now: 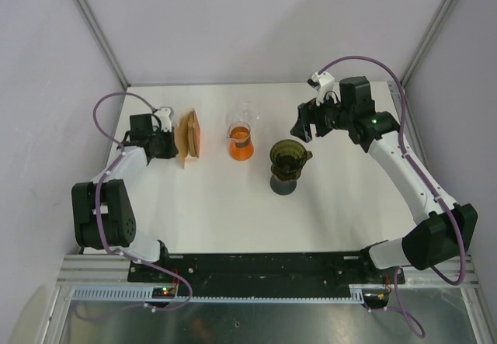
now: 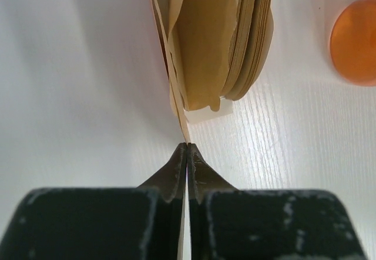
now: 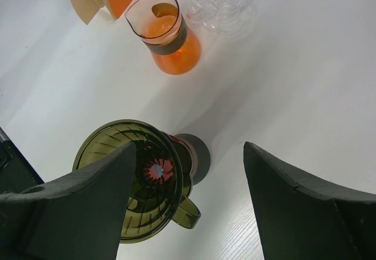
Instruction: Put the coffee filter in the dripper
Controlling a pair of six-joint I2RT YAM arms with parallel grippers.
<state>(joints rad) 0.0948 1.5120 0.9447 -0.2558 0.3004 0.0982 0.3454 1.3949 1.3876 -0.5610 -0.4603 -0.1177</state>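
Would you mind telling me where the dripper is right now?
In the top view, the dripper stands right of centre, beside the orange carafe, near the right gripper.

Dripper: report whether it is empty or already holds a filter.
Empty. In the right wrist view the dripper shows bare green ribs down to its centre hole, with no paper inside.

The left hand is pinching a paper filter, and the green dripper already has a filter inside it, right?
Not quite. The dripper is empty: the right wrist view shows its bare ribs with no paper inside. The left gripper does pinch a filter.
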